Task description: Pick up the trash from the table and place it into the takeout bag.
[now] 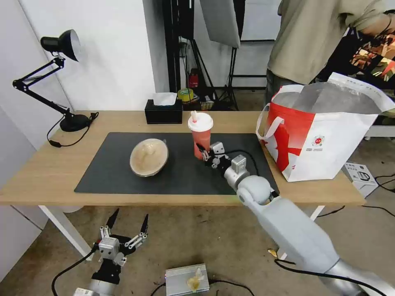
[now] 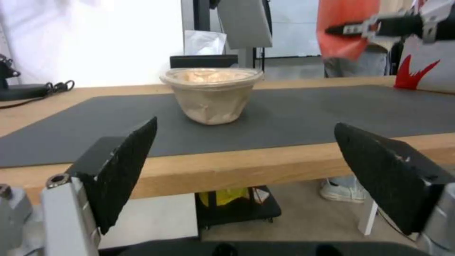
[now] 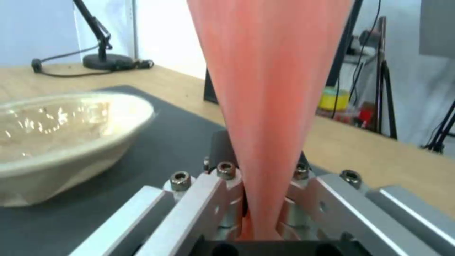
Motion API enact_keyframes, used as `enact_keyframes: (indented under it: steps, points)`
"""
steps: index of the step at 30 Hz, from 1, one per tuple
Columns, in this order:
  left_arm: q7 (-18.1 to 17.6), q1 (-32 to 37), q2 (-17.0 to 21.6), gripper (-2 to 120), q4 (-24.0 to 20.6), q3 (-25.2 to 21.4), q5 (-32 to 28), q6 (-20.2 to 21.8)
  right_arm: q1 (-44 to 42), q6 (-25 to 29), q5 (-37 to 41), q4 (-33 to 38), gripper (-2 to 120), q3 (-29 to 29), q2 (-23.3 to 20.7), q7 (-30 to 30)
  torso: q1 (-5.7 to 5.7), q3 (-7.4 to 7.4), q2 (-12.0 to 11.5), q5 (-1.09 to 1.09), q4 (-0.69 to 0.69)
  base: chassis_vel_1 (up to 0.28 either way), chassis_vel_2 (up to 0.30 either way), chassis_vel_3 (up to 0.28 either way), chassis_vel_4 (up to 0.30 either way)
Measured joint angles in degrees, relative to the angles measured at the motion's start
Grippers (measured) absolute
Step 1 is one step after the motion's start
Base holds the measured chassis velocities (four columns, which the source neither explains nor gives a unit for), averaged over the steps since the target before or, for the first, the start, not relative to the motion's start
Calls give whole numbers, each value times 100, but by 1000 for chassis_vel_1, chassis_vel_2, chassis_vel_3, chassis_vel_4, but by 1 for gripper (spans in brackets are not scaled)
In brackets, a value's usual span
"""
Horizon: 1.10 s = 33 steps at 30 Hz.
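Right hand (image 1: 204,155) clamped on red drink cup (image 1: 200,133) over mat, left hand (image 1: 127,226) spread wide below table (image 1: 49,168)

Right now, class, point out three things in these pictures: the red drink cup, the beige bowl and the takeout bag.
red drink cup (image 1: 201,122): head view, on its white lid.
beige bowl (image 2: 211,100): left wrist view, on its side wall.
takeout bag (image 1: 329,154): head view, on its white front panel.
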Motion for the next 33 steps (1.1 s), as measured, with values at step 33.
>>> enact_keyframes:
  steps: [33]
  points:
    - [9, 60, 152, 100, -169, -12, 92, 8, 570, -466, 1371, 2031, 4, 978, -3053, -649, 0, -1, 1, 0, 0, 0, 0, 0, 0]
